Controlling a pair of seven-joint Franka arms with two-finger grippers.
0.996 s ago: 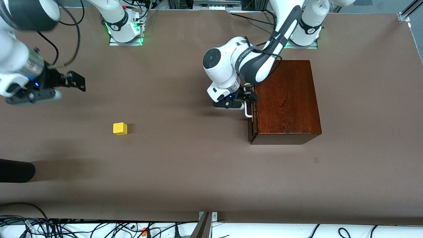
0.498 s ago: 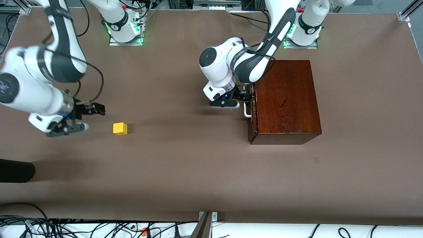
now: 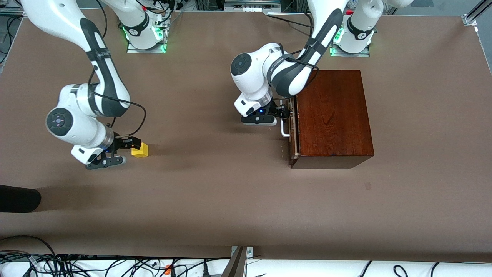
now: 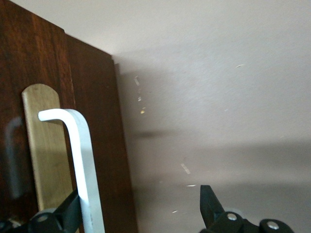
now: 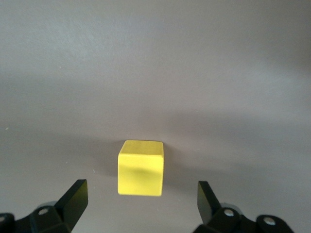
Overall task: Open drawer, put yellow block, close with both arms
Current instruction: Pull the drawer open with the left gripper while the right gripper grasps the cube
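While the drawer of the dark reddish-brown wooden box sits out just a crack, its front w/ the white U-shaped handle faces the right arm's end of the table. Left gripper is at that handle: in the left wrist view one finger sits right against the handle bar, other finger well clear on the table side, so jaws spread wide, not clamped on anything. Brass plate under the handle on the drawer front.

Yellow block rests on the table toward the right arm's end, well apart from the box, a bit nearer the front cam than the handle. Right gripper is still above the block, coming down; right wrist view shows the block centred ahead of the two fingertips, gaps on both sides, no contact, jaws fully spread, nothing held.

Dark rounded object at the table edge by the right arm's end, can't tell what. Cables along the edge nearest the front cam.
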